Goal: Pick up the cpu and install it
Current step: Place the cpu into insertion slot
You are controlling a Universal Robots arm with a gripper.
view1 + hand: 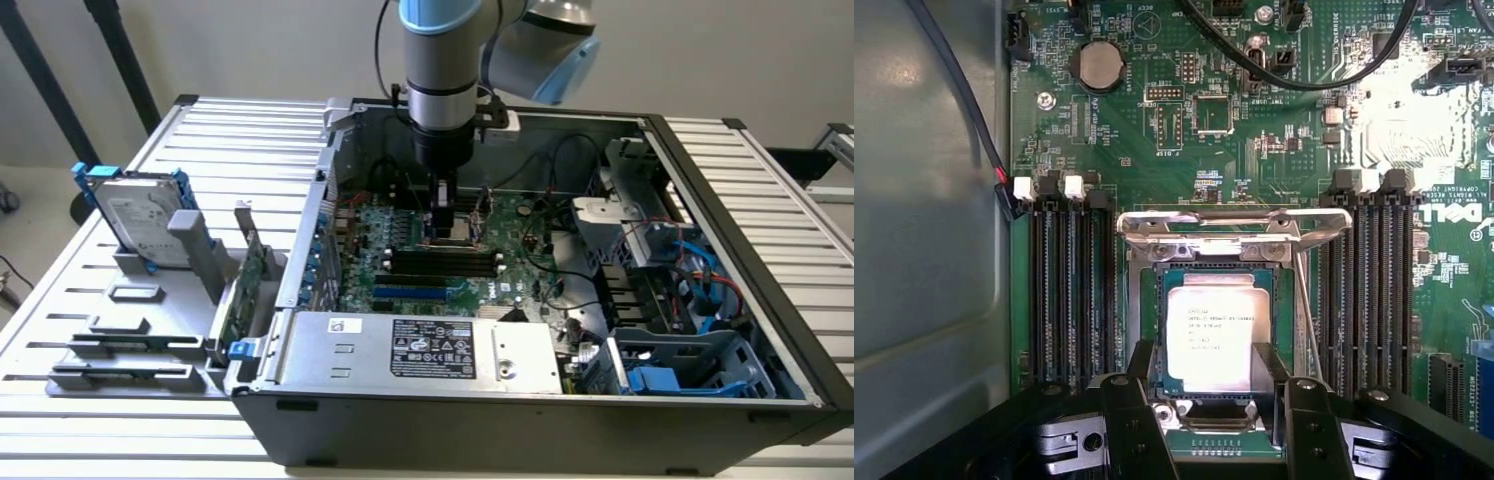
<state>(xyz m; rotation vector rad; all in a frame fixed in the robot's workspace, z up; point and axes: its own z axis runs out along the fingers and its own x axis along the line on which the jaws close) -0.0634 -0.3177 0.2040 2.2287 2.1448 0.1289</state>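
The cpu, a small square chip with a dull silver top and faint print, sits between my gripper's two black fingers, whose pads press on its two opposite edges. It hangs at the open socket, just under the raised metal load frame on the green motherboard. Whether the chip rests in the socket I cannot tell. In the exterior view my gripper points straight down into the open computer case, over the middle of the motherboard.
Black memory slots flank the socket on both sides. A silver box with a black label lies at the case's front. Cables and drive cages crowd the exterior view's right. A hard drive with blue rails stands on a grey rack outside.
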